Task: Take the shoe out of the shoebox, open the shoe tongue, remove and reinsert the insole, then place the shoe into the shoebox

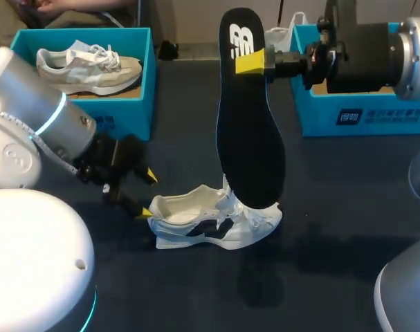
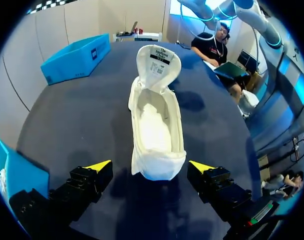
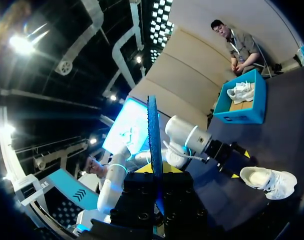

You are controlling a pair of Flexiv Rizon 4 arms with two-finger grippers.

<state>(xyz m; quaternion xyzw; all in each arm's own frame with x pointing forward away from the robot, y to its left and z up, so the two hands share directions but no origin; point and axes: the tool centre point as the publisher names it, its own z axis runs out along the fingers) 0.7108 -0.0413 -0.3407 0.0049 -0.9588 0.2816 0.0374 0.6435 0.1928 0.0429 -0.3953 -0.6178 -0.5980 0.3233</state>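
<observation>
A white shoe (image 2: pixel 157 130) is seen lying on its sole directly ahead of the left gripper (image 1: pixel 147 194), heel nearest it and toe pointing away, so the shoe's long axis runs straight out along the fingers. The left gripper is spread wide, empty, with one yellow tip to each side of the heel and neither seen touching it. The tongue (image 2: pixel 158 62) is folded up and forward at the far end, and the inside is laid open.

A black insole (image 1: pixel 248 131) is clamped near its heel end by the right gripper (image 1: pixel 251 62) and held upright, long axis close to vertical. The shoe lies well below this gripper, and the insole's lower end hangs in the air well above the shoe, not touching it. The step in hand is judged to be reinsertion, which turns on the insole being tilted down into line with the shoe. The left arm is the nearer one for steadying the heel.

Everything rests on a dark tabletop (image 1: pixel 348 207). Beyond the left gripper a blue shoebox (image 1: pixel 126 117) holding a second shoe (image 1: pixel 88 66) is set; another blue box (image 1: pixel 355 114) stands under the right arm.
</observation>
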